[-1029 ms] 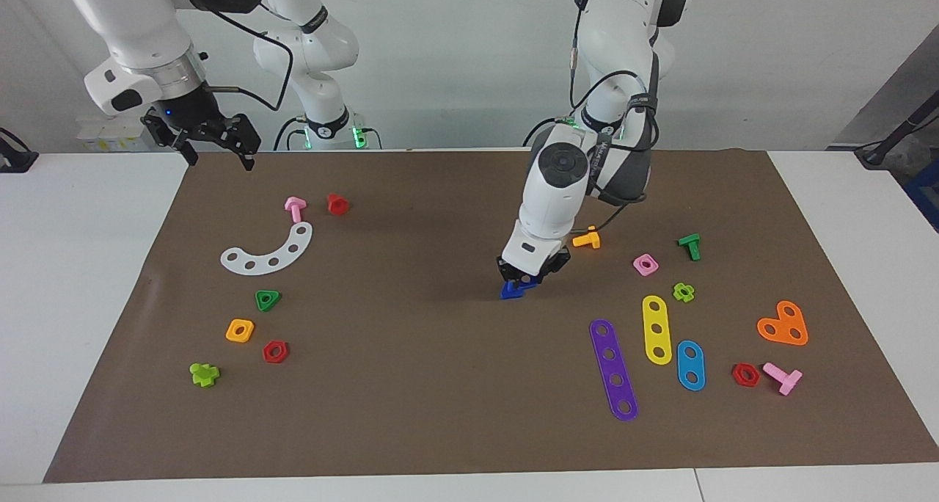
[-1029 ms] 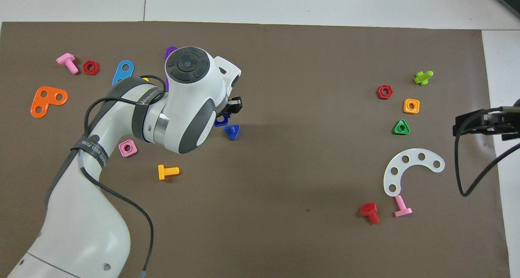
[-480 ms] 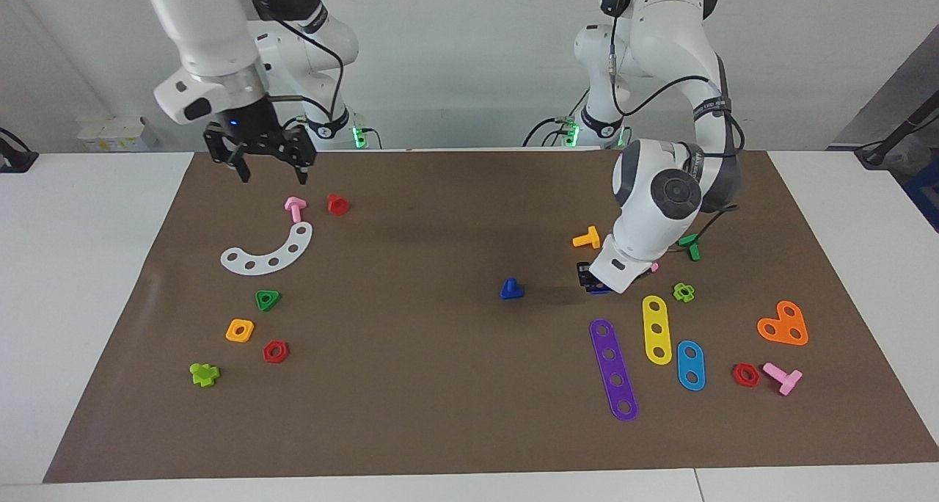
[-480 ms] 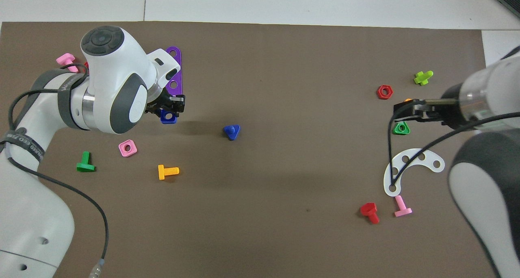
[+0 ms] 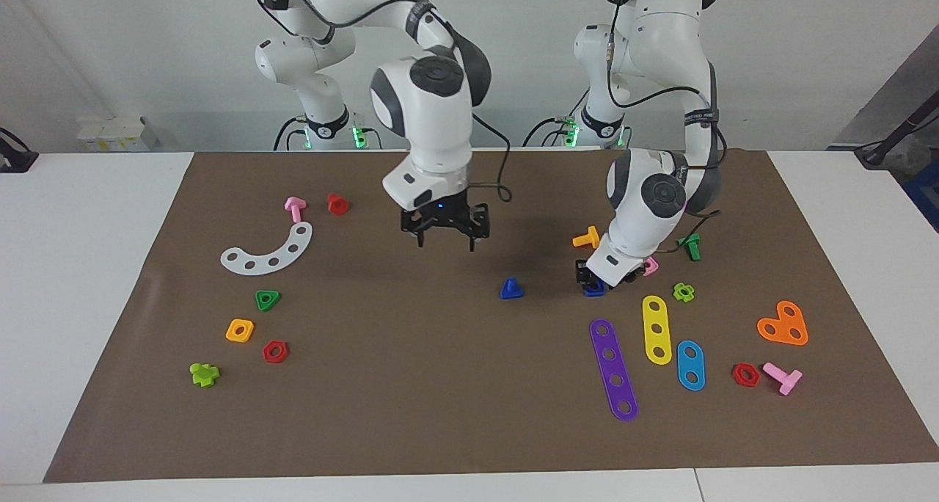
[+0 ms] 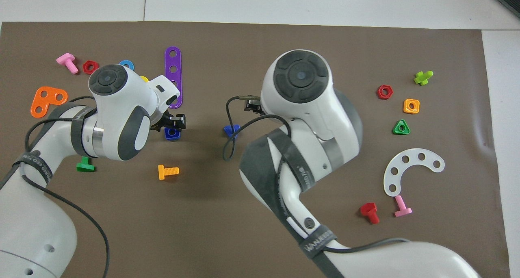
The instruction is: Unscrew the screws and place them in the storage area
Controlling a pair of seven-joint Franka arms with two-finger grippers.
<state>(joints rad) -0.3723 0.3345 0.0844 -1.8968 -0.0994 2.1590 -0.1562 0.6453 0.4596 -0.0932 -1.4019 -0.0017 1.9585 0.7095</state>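
Observation:
The dark-blue screw (image 5: 511,289) stands head down and alone on the brown mat near its middle; in the overhead view (image 6: 231,130) a cable partly covers it. My right gripper (image 5: 446,244) is open and empty, up in the air over bare mat between the screw and the white curved strip (image 5: 271,252) of the storage area. The overhead view hides it under its own wrist. My left gripper (image 5: 593,280) is low at the mat beside the screw, toward the left arm's end, opening to let go of a blue square nut (image 5: 594,290), which also shows in the overhead view (image 6: 172,134).
Purple (image 5: 613,370), yellow (image 5: 656,329) and blue (image 5: 690,365) straight strips lie farther from the robots than the left gripper. An orange bolt (image 5: 587,238) and a green bolt (image 5: 689,246) lie close by it. A pink bolt (image 5: 295,208), a red bolt (image 5: 337,204) and several nuts surround the white strip.
My right arm has swung from over the storage area toward the table's middle, close to the screw. My left gripper has moved toward the left arm's end and come down with the blue nut. The screw has not moved.

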